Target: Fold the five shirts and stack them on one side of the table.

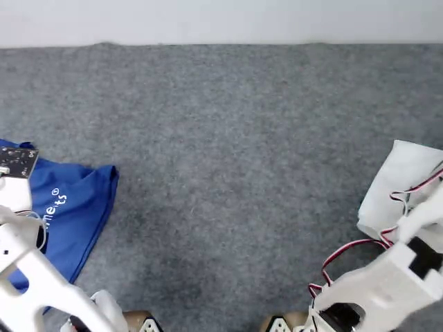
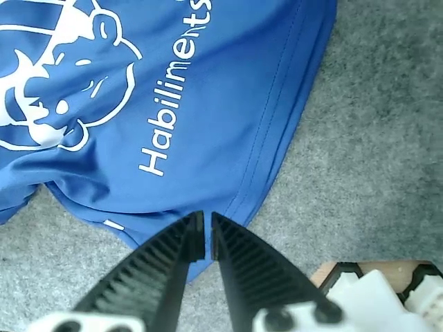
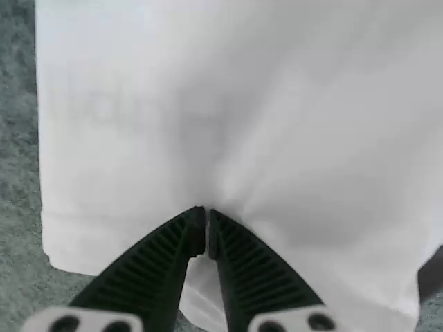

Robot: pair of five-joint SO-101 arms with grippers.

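Blue shirt [image 1: 73,207] lying loose at left edge of surface [image 1: 242,173], long axis seemingly slanting toward near edge. Hem directly beneath left jaws, closed to a sliver, gripping nothing visible. White shirt [image 1: 398,183] folded at right edge, under right jaws, also closed; cannot tell if pinching cloth. Left arm [image 1: 34,277] nearer blue. High view gives layout; wrist views give hem seam [image 2: 277,124] and creases at the tips.
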